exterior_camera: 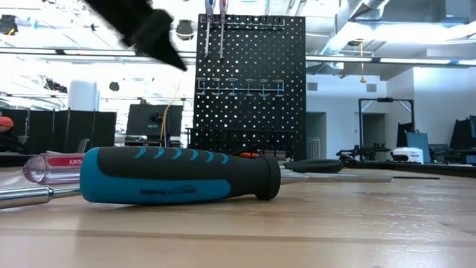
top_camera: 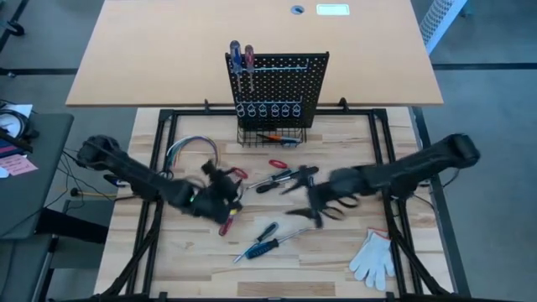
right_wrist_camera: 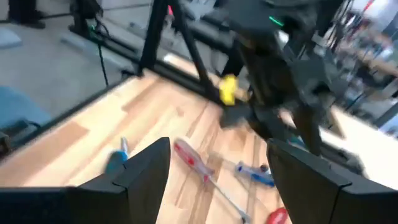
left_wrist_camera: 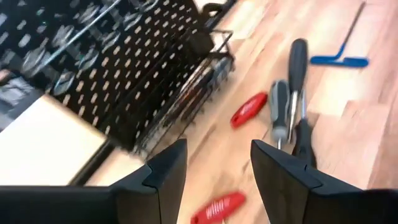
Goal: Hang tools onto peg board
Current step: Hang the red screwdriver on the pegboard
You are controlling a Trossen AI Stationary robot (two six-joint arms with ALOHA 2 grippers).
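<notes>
The black peg board point(top_camera: 281, 84) stands upright at the far middle, and two screwdrivers point(top_camera: 241, 57) hang at its top left. A wire basket point(top_camera: 270, 134) sits at its base. Tools lie loose on the table: black-handled screwdrivers point(top_camera: 285, 178), a red handle point(top_camera: 277, 164), a red screwdriver point(top_camera: 227, 221) and blue screwdrivers point(top_camera: 260, 242). My left gripper point(top_camera: 225, 190) hovers left of the middle, open and with nothing between its fingers point(left_wrist_camera: 214, 168). My right gripper point(top_camera: 309, 200) hovers right of the middle, also open and holding nothing point(right_wrist_camera: 217, 168), facing the left one.
A looped wire bundle point(top_camera: 189, 153) lies at the left behind my left arm. A white glove point(top_camera: 373, 256) lies near the front right. In the low view a blue-and-black screwdriver handle point(exterior_camera: 178, 175) lies close to the near edge. A tan tabletop point(top_camera: 168, 50) lies behind the peg board.
</notes>
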